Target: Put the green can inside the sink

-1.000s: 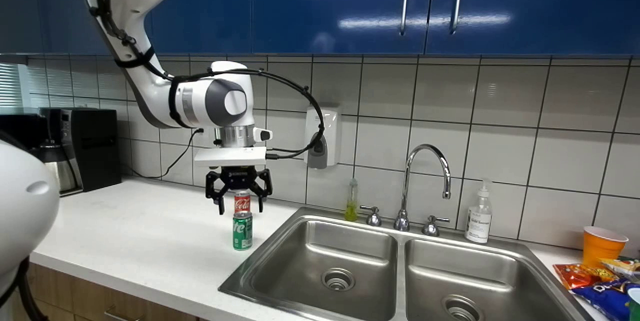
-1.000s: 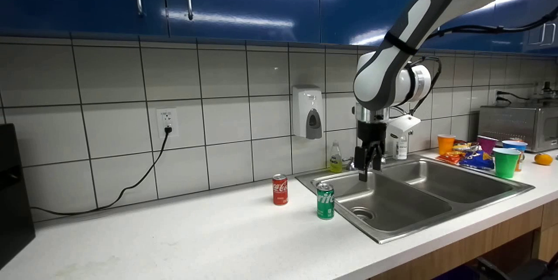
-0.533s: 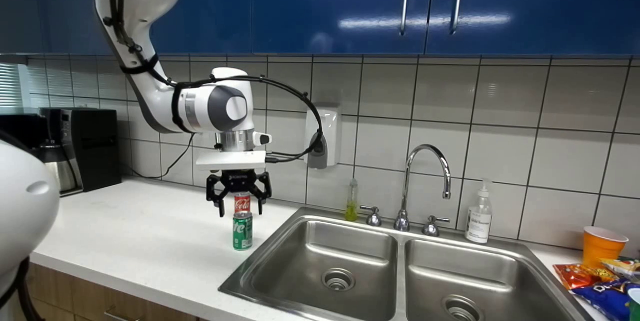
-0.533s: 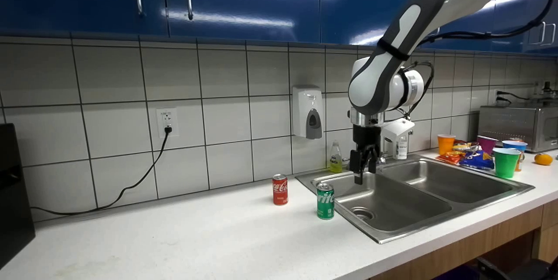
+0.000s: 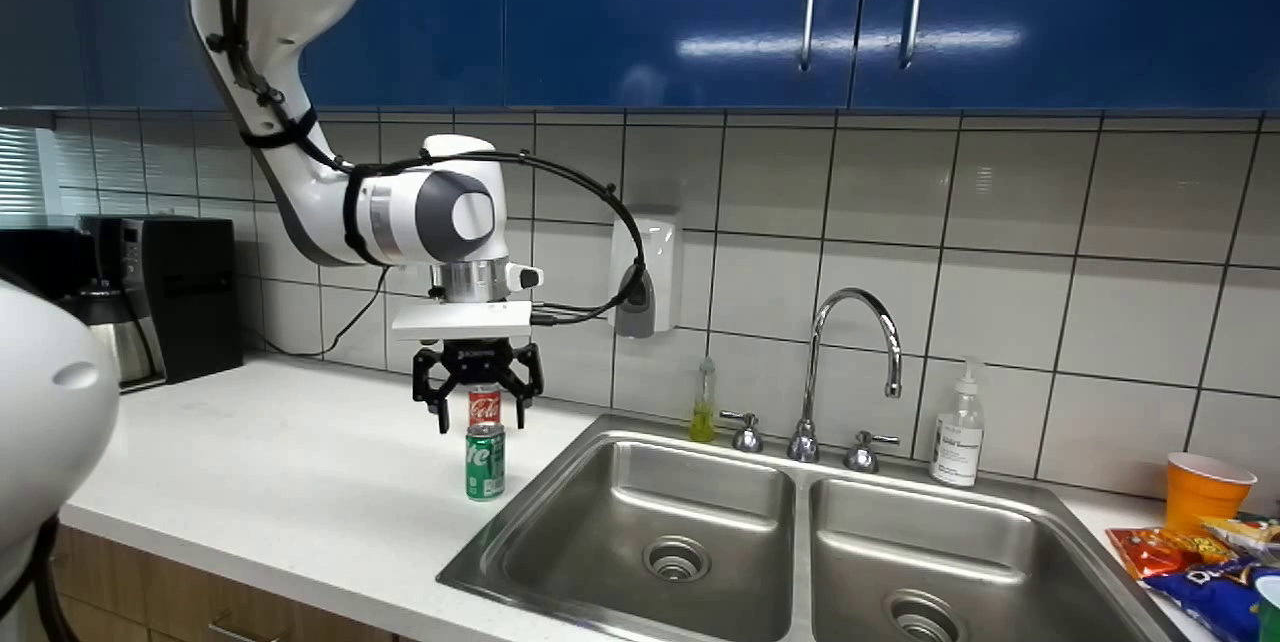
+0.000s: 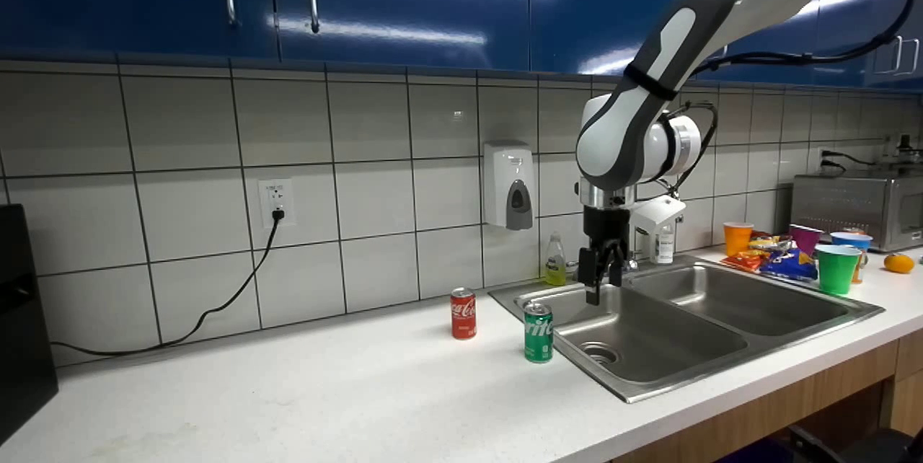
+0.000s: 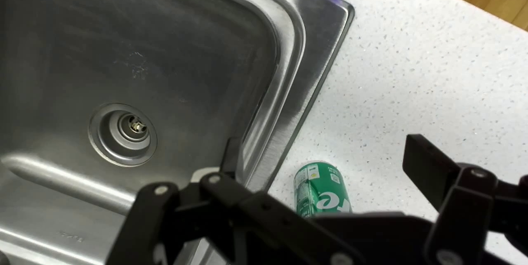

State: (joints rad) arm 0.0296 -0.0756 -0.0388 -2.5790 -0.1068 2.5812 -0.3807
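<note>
So the sink (image 5: 803, 554) has a drain (image 5: 676, 559) in each basin, and a bottle (image 5: 705, 398) on the rim holds yellow-green stuff (image 5: 702, 426). The green can (image 5: 486, 464), white lettering, silvery top, stands upright on the counter (image 5: 300, 462) beside the sink. My pincer (image 5: 482, 420) hangs higher, jaws wide apart.

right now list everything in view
counter: 1, white, below cabinets
cabinets: several, blue, above
sink: 1, silver, in counter
faucet: 1, chrome, sink's rear
bottles: 2, clear, sink's rear
green can: 1, green, counter beside sink
red can: 1, red, counter
dispenser: 1, white, tiled wall
outlet: 1, white, tiled wall
cups: at least 4, mixed, counter
snack bags: several, mixed, beside cups
fruit: 1, orange, counter
appliances: at least 2, black, silver, counter
gripper: 1, black, open, above counter level
arm: 1, white, above counter
</note>
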